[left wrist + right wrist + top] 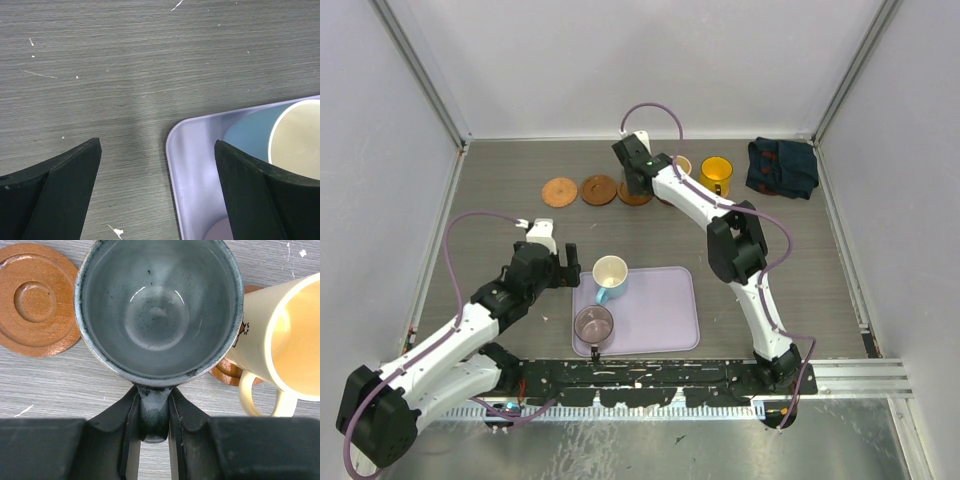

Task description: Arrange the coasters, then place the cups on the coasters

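Grey-green cup pinched by its handle in the right tool, jaws drawn in narrow onto that thin loop, mouth up, upright. Positioned at the far row of the worktop, between a bare coaster to the left in the wrist view and the cream cup to the right, with that cup's own coaster peeking out beneath it. Handle pointing straight back toward the wrist, bowl lying forward of the fingertips. By that, any lowering or release likely straight down, with no twist needed. Cannot tell from either view if already seated on a disc or hanging just above one, the underside being hidden by the wide bowl. From overhead, a third coaster half covered by the right arm, probably the target, judging only by its place in the row. Very close to the cream cup's wall on that side, so little room for drift there.

Left tool spread wide, gripping nothing, hovering by the far-left corner of the lavender tray. Light blue cup just beyond the finger on the right of the wrist view, upright on the tray. Mauve cup nearer the bases. Plainly the closer arm for both tray cups, and the right arm the closer one for the far row.
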Controlling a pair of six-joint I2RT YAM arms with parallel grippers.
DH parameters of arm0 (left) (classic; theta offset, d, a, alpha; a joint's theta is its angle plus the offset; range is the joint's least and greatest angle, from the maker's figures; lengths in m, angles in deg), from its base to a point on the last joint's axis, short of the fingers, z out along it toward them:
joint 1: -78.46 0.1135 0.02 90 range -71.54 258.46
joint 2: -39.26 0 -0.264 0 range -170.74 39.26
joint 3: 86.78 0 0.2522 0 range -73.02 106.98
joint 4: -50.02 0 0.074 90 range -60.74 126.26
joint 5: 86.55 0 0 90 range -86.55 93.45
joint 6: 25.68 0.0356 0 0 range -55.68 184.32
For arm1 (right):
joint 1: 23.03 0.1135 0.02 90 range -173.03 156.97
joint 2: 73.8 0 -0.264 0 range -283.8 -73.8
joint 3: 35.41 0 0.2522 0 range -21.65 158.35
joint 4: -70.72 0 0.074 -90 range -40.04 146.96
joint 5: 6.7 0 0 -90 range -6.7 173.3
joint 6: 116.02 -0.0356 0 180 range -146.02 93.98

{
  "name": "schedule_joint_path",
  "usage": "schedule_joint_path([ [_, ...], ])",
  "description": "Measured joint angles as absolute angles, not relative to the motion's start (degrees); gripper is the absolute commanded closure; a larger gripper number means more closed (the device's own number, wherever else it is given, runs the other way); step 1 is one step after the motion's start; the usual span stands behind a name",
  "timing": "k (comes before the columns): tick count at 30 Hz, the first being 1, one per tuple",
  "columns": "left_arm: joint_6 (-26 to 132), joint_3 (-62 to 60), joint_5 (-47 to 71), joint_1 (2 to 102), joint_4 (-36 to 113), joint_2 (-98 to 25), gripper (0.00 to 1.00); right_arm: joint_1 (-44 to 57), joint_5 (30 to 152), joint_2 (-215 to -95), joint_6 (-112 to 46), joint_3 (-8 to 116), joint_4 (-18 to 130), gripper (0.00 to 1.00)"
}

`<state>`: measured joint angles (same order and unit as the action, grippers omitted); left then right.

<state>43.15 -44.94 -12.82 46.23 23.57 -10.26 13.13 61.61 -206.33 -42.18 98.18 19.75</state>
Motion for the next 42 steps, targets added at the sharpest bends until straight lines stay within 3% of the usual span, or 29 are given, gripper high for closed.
schedule_joint_path([
  [42,42.95,-44.94,-11.75,46.34,23.60,-12.22,0.03,13.28,63.71,-208.78,-42.66,96.72,22.70,0.99],
])
